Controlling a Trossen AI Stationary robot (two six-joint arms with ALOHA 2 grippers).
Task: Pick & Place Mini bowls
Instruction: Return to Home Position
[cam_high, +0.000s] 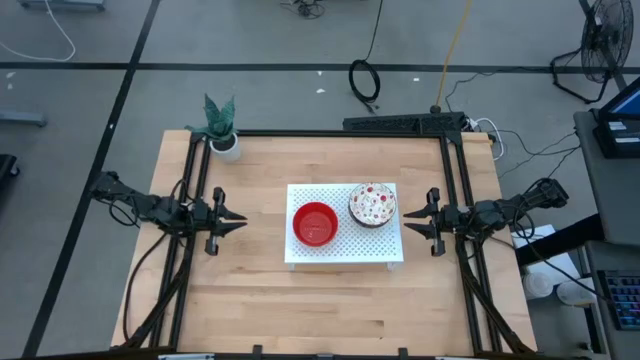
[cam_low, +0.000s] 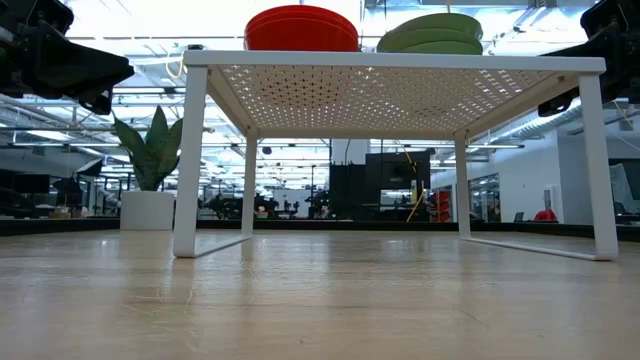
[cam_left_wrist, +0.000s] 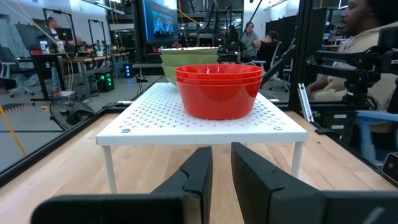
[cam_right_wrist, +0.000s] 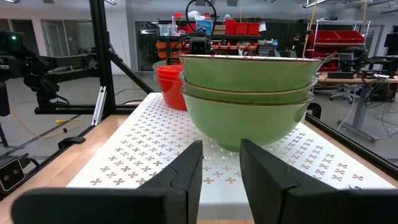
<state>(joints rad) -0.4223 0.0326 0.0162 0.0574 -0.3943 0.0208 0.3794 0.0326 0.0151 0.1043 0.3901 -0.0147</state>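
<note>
A stack of plain red mini bowls (cam_high: 315, 223) and a stack of red-speckled white mini bowls (cam_high: 372, 203), green on the outside (cam_right_wrist: 249, 99), stand by their bases on a white perforated board (cam_high: 345, 255) on legs in the table's middle. My left gripper (cam_high: 240, 222) hangs level at the table's left, pointing at the red stack (cam_left_wrist: 219, 90); its fingers (cam_left_wrist: 196, 177) stand a little apart with nothing between them. My right gripper (cam_high: 408, 214) hangs level at the right, pointing at the speckled stack, also narrowly open (cam_right_wrist: 221, 168) and clear of the board.
A white plant pot (cam_high: 227, 145) stands at the table's far left corner. A black frame (cam_high: 330, 133) runs along the far, left and right edges. The board's thin legs (cam_low: 190, 160) leave open room beneath it. People sit beyond the table (cam_left_wrist: 357, 25).
</note>
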